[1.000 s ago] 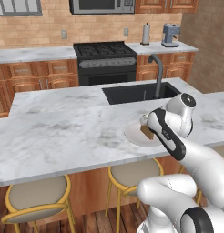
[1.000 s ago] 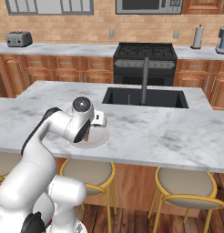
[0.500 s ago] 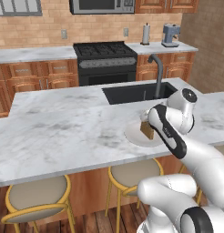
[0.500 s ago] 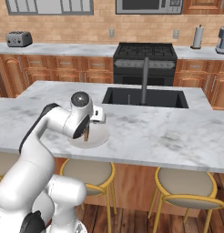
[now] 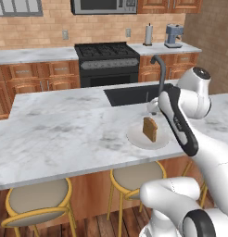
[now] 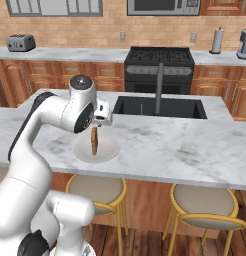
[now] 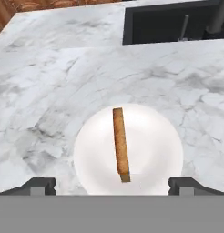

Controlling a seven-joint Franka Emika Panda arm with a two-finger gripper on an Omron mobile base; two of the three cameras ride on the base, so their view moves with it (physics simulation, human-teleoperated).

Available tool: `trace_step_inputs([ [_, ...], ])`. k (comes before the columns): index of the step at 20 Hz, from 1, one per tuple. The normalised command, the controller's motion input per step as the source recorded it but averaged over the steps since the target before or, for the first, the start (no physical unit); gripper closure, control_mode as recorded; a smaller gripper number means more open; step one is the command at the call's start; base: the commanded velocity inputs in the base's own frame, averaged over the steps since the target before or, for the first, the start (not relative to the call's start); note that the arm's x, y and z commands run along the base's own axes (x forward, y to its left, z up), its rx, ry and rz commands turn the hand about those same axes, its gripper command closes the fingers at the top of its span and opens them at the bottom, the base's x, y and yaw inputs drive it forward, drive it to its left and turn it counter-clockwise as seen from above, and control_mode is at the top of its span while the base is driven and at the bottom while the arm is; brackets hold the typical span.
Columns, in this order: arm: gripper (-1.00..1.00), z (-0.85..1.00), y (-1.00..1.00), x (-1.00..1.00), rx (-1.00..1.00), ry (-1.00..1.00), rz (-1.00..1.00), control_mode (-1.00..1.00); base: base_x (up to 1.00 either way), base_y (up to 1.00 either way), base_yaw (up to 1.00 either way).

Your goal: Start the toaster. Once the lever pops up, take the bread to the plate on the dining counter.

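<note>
The bread stands on edge on the plate

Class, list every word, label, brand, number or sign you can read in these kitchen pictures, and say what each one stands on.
None: no readable text stands anywhere.
The toaster front is too small to show any marking.
The microwave panel is blurred; nothing reads.
The plate and bread are unmarked.

You've raised the gripper clear of the bread: a second ago the hand sat low over the plate and hid the slice. Its fingertips are now spread wide, well apart from the slice, which stands on edge on the plate, free.
</note>
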Motion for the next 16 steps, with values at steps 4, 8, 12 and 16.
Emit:
trace_step_inputs([
  [4, -1.00, 0.23, 0.08, -0.90, 0.00, 0.16, -0.03, -1.00, 0.00, 0.00, 0.00],
  [8, -1.00, 0.07, 0.13, -1.00, 0.00, 0.08, -0.08, -1.00, 0.00, 0.00, 0.00],
  [12, -1.00, 0.00, 0.36, -0.71, -0.09, -0.01, -0.02, -1.00, 0.00, 0.00, 0.00],
  [16, -1.00, 0.00, 0.44, -0.52, -0.14, -0.07, 0.00, -1.00, 0.00, 0.00, 0.00],
])
